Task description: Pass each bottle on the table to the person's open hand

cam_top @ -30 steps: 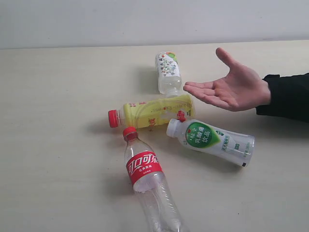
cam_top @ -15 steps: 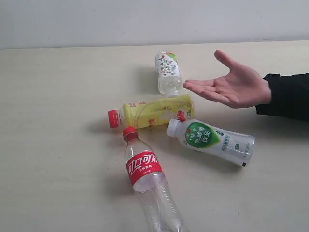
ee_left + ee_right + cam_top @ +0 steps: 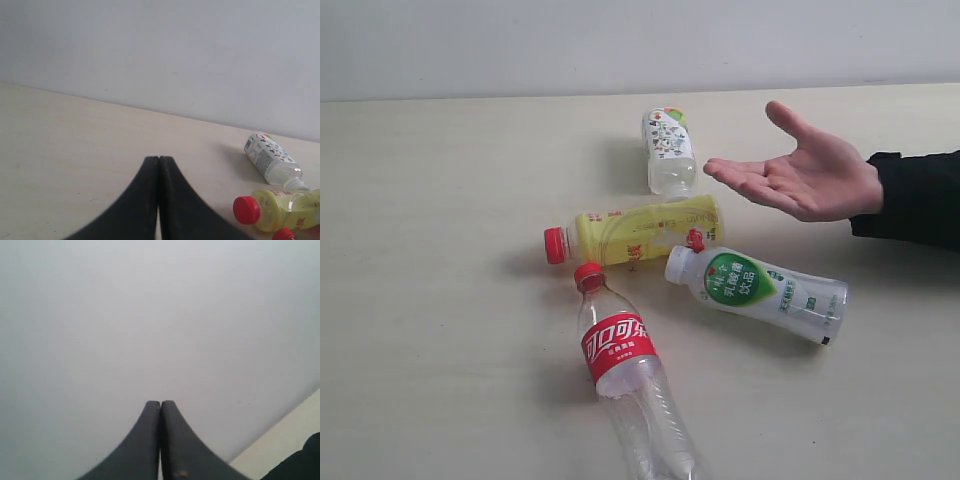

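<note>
Red label (image 3: 615,346) on clear bottle (image 3: 645,410) is showing white 可口可乐 (Coca-Cola). Green label (image 3: 733,279) on white bottle (image 3: 810,300) is showing 乳酸菌饮品. Print on yellow bottle (image 3: 640,232) and short bottle (image 3: 667,148) is coming out too small to read.

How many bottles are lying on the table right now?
4: patterned bottle farthest back by the hand, yellow bottle central, green-label bottle to its right, red-label bottle at the front. None appears hidden.

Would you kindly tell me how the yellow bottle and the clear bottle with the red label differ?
The yellow bottle has a yellow body; the clear bottle with the red label is see-through. The yellow bottle lies across the exterior view, cap to the left; the clear bottle lies lengthwise, cap pointing away. The clear bottle looks longer and slimmer. Both have red caps and lie on their sides on the table.
</note>
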Controlling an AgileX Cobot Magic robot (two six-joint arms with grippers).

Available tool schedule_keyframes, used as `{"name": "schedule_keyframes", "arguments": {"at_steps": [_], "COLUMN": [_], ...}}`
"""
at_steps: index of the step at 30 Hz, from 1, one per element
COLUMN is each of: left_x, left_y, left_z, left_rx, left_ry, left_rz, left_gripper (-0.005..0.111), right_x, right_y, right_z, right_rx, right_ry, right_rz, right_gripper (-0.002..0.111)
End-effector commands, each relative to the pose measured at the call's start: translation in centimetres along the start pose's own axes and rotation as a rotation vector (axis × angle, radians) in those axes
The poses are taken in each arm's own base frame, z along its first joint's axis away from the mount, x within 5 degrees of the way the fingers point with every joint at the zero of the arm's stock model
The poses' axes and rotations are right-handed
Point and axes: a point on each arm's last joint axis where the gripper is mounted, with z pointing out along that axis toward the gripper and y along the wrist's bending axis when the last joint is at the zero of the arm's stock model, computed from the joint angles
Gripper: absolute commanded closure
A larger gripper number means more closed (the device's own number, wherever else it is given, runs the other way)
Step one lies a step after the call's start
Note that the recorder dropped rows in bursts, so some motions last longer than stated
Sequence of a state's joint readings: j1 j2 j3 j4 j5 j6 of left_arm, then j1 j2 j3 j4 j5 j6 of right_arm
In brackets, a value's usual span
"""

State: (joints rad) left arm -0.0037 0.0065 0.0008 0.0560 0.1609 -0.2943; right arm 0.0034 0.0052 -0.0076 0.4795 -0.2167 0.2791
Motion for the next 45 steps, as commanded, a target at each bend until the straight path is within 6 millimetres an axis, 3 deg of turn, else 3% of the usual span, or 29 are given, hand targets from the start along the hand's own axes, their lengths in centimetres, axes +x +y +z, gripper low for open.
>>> {"name": "schedule_keyframes", "arguments": {"at_steps": [1, 6, 9, 13, 17, 26, 38, 45], "left_x": [-0.2, -0.2, -0.2, -0.2, -0.2, -0.2, -0.2, -0.2], "left_y": [0.0, 0.0, 0.0, 0.0, 0.0, 0.0, 0.0, 0.0], "left_z": [-0.1, -0.1, -0.1, -0.1, -0.1, -0.1, -0.1, -0.1], "left_rx": [0.001, 0.001, 0.001, 0.001, 0.001, 0.001, 0.001, 0.001], "left_ry": [-0.018, -0.018, -0.018, -0.018, -0.018, -0.018, -0.018, -0.018], "left_rz": [0.009, 0.009, 0.009, 0.009, 0.009, 0.009, 0.009, 0.009], "left_gripper": [0.104, 0.104, 0.104, 0.104, 0.104, 0.104, 0.104, 0.104], "right_x": [-2.1, -5.0, -6.5, -7.4, -5.9, -2.9, 2.4, 8.5], "right_y": [2.8, 6.3, 8.2, 10.7, 11.8, 11.2, 11.0, 11.4], "right_z": [0.0, 1.3, 2.5, 4.4, 6.4, 10.4, 11.1, 11.3], "right_rx": [-0.083, -0.04, -0.032, -0.087, -0.175, -0.176, -0.209, -0.174], "right_ry": [0.005, 0.151, 0.249, 0.448, 0.721, 1.149, 1.495, 1.728], "right_rz": [-0.195, -0.302, -0.479, -0.622, -0.628, -0.633, -0.809, -0.852], "right_gripper": [0.108, 0.108, 0.108, 0.108, 0.108, 0.108, 0.108, 0.108]}}
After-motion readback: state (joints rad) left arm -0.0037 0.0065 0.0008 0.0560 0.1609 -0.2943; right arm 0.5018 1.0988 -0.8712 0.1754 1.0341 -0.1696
